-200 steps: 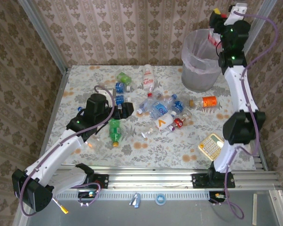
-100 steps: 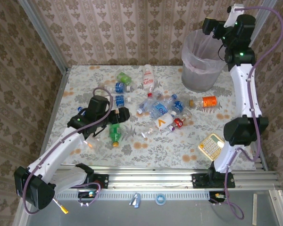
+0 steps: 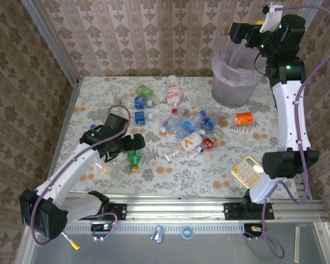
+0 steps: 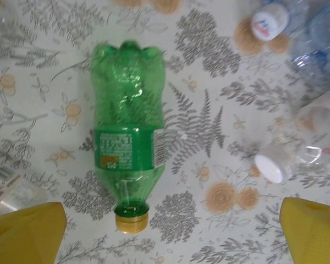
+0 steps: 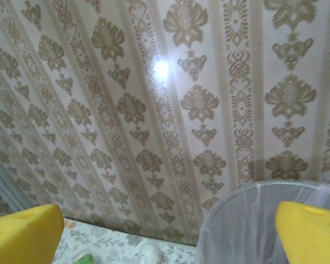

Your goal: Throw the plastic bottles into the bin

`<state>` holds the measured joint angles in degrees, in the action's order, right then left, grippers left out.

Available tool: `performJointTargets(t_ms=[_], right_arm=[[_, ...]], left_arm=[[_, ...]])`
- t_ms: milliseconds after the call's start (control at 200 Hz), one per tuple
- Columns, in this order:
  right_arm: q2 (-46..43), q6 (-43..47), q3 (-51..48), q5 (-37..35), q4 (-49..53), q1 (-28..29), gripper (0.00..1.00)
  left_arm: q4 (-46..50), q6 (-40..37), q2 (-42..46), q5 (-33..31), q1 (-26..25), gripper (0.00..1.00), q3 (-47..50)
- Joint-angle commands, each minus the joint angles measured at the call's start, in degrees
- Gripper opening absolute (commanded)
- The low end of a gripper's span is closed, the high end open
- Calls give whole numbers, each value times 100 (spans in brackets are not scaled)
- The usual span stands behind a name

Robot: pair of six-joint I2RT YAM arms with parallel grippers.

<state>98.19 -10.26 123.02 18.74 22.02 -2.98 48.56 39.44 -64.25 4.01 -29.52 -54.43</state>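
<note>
Right gripper (image 3: 237, 32) swung over the one bin (image 3: 230, 91), spread; left gripper (image 3: 133, 145) spread above one green bottle (image 4: 129, 132).

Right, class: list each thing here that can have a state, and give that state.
green bottle: capped, lying on its side.
bin: upright, bag-lined.
left fingers: open, empty, above the green bottle.
right fingers: open, empty, up by the bin's rim.
orange-labelled bottle: lying on its side.
calculator: lying face up.
</note>
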Motion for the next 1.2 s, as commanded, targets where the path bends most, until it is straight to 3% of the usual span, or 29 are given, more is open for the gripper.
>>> performJointTargets(t_ms=[0, 515, 905, 1195], right_arm=[[-200, 84, 3, 251, 198, 56, 100], [-745, 105, -482, 713, 308, 286, 100], [-1132, -54, -1242, 746, 175, 498, 100], [-1249, -187, -1640, 797, 167, 614, 100]], left_arm=[[463, 83, -118, -94, 33, 100, -169], [715, -200, -1253, -247, 60, 100, -458], [588, -416, -2087, -235, 34, 89, -543], [210, -480, -2451, -173, 7, 86, -330]])
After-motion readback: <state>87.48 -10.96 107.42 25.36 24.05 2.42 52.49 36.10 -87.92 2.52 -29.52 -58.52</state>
